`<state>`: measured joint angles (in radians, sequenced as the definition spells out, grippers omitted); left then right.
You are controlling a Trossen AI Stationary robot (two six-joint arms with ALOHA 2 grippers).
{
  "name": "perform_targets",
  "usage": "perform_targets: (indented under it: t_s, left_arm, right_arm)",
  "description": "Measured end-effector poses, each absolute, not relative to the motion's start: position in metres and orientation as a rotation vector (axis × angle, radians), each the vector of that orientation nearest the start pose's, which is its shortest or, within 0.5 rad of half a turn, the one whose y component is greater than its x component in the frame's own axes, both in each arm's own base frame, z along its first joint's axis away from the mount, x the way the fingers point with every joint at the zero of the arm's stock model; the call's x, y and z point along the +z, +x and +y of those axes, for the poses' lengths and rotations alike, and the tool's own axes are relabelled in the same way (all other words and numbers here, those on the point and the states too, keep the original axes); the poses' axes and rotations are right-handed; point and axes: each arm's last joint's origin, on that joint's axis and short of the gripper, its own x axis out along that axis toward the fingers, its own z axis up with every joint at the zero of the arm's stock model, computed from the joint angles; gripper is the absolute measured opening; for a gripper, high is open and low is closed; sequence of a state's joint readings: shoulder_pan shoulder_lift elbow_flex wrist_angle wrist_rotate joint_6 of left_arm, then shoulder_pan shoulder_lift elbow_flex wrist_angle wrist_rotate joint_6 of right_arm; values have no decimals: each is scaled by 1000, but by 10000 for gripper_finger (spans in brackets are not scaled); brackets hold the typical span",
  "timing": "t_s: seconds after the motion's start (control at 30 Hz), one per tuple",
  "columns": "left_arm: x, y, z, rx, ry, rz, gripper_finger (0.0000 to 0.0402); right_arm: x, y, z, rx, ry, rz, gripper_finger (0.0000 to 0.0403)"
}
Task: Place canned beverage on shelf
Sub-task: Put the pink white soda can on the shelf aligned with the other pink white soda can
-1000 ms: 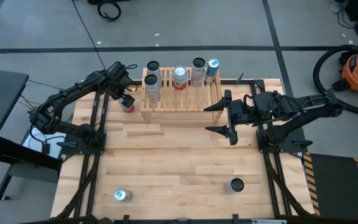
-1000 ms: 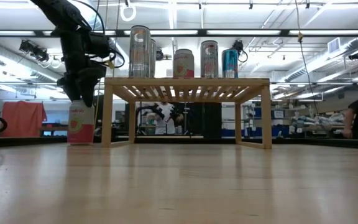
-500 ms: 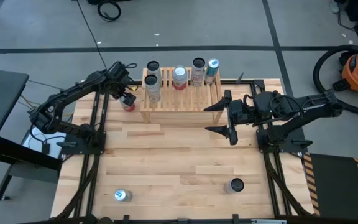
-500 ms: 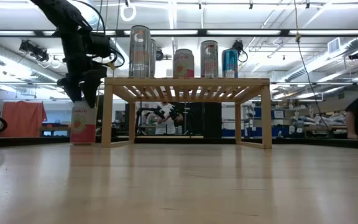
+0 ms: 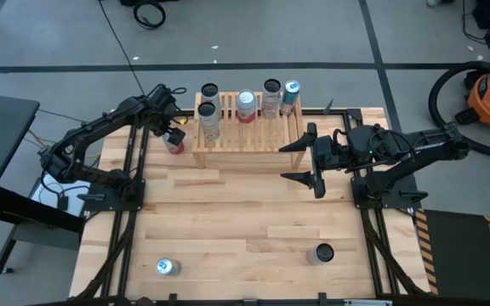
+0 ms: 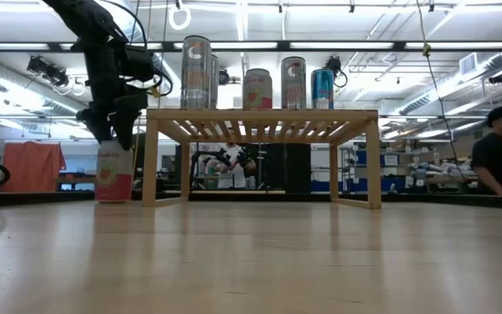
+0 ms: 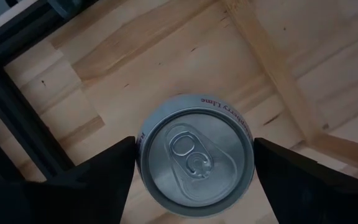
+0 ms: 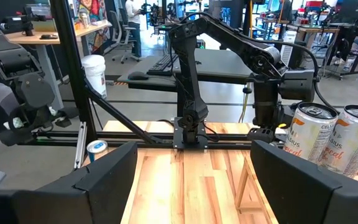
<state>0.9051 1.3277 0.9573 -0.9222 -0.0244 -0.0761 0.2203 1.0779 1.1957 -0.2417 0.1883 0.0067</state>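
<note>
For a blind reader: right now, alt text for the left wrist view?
A can seen from above stands on the wooden table, between the left tool's fingers.

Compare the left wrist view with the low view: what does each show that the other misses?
Only the left wrist view shows the pink can's lid and pull tab, with the left gripper's fingers right against it on each side. Only the low view shows the shelf carrying its cans, and a person in the room behind. Both show the can upright on the table beside the shelf leg.
</note>
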Motion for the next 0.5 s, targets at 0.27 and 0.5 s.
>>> perform_targets:
  t_s: [0.27, 0.5]
  left_arm:
    - [234, 142, 182, 852, -663, 1194, 314]
    - [233, 141, 180, 857, -688, 1206, 314]
  right_arm:
    - [413, 222, 44, 32, -18, 121, 323]
    - [412, 222, 44, 22, -19, 122, 323]
